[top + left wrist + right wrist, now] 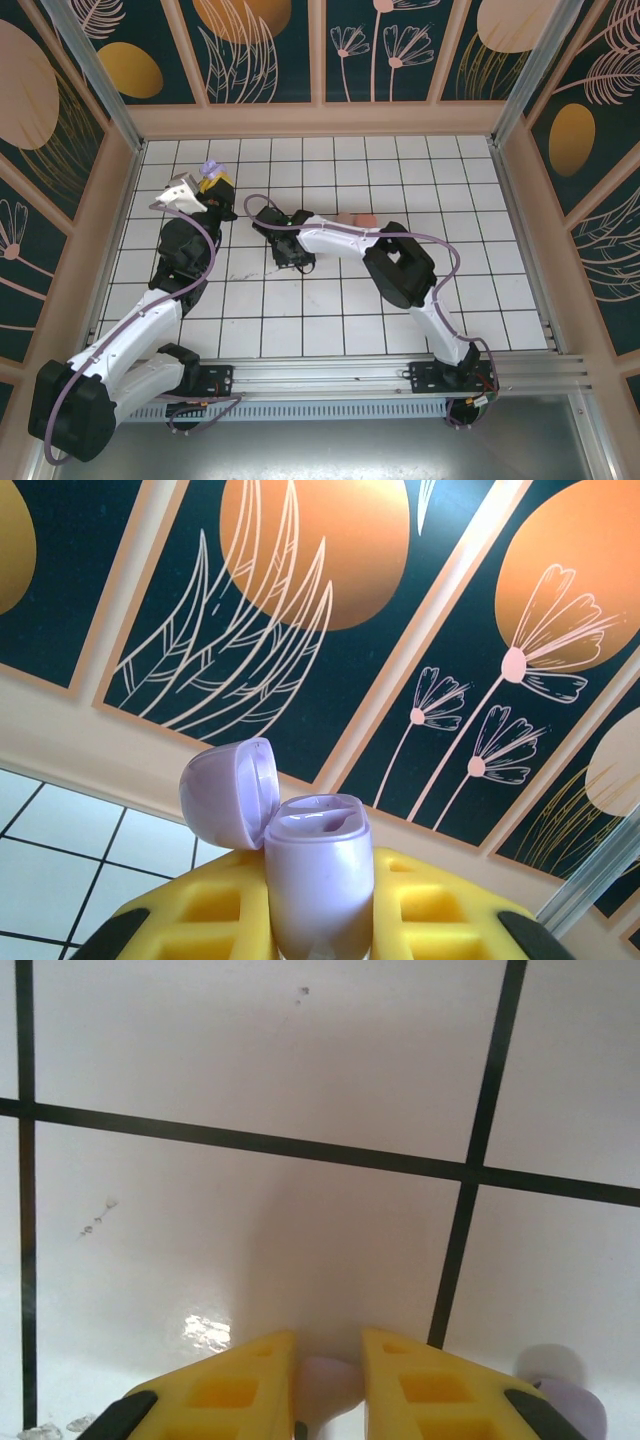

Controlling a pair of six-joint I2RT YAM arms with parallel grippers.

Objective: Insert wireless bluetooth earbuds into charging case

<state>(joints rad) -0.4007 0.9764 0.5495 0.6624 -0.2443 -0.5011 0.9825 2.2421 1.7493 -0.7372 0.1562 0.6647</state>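
Note:
My left gripper (318, 905) is shut on a lilac charging case (318, 855) and holds it upright. Its lid (228, 792) is swung open to the left, and the two wells inside look bare. From above, this gripper (207, 186) hangs over the far left tiles with the case (210, 167) at its tip. My right gripper (328, 1340) points down at the white floor, its yellow fingers (232, 1385) part open around a pale lilac-pink earbud (328, 1385). A second lilac earbud (560, 1395) lies just right of the fingers. In the top view the right gripper (288, 254) is mid-floor.
The floor is white tile with black grout lines (470, 1175), walled by patterned panels (300, 600). A salmon-pink item (355, 218) lies behind the right arm's forearm. An aluminium rail (330, 375) runs along the near edge by the arm bases.

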